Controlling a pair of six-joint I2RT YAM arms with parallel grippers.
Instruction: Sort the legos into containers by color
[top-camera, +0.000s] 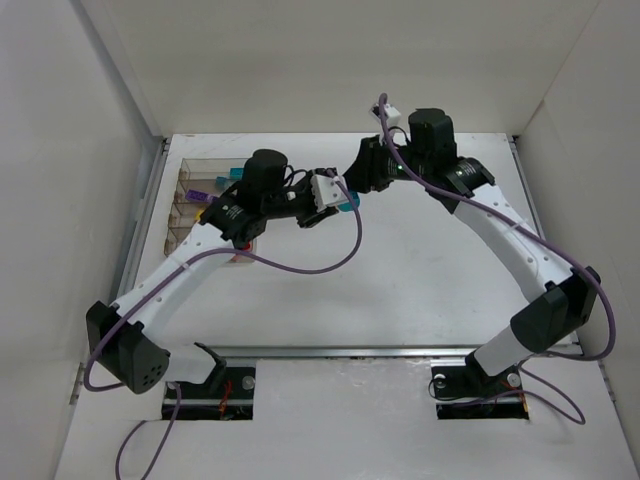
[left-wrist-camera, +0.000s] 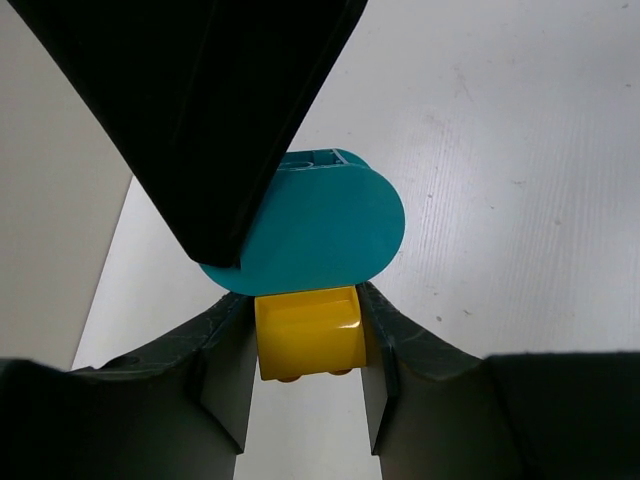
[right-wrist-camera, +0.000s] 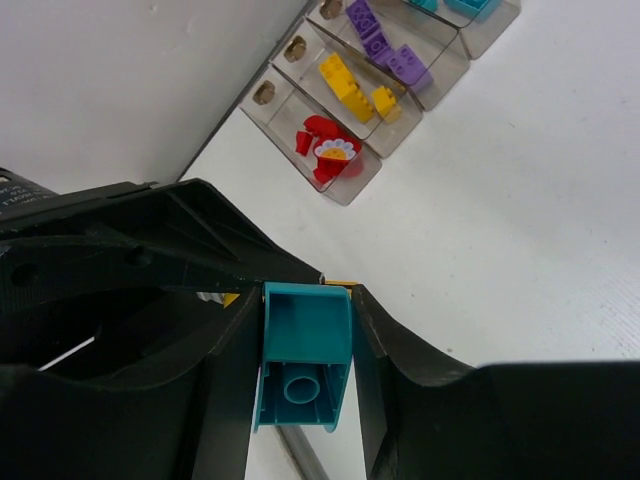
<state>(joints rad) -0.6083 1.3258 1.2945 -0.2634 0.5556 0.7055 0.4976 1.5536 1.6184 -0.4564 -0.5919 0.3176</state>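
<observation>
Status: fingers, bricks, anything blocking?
Left fingers shut on yellow brick. Right fingers shut on teal brick. Bricks look joined; arms crowd each other.

- No word or number reads clearly here.
- Tiny white lettering on the black housing (right-wrist-camera: 16, 190) is too small to read.
- The red brick (right-wrist-camera: 322, 128) carries a white flower print.

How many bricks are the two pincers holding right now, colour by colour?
Teal: 1, the teal brick in the right pincer
Yellow: 1, the yellow brick in the left pincer
Red: 0
Purple: 0
Total: 2
</observation>
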